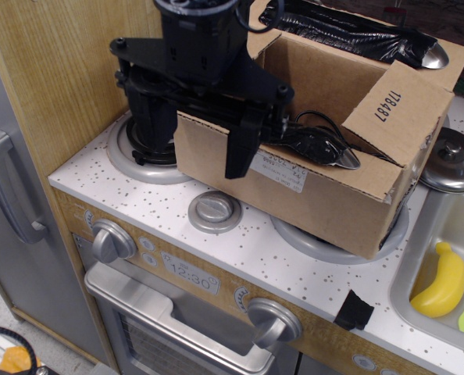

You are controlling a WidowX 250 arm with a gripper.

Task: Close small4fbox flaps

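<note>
White speckled counter (240, 250), wood-grain wall panel (52, 86), grey oven door (169, 328)

Toy stove knobs (113, 241), oven clock (190, 276), banana (441, 283) in sink (419, 258), pot lid (453, 159)

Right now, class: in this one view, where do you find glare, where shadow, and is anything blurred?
In the observation.image view: bright glare on the round metal lid at right; shadow under the small4fbox on the white countertop; the black hand, close to the lens, looks slightly soft, its details lost in darkness; "178487" on the flap stays legible.
</note>
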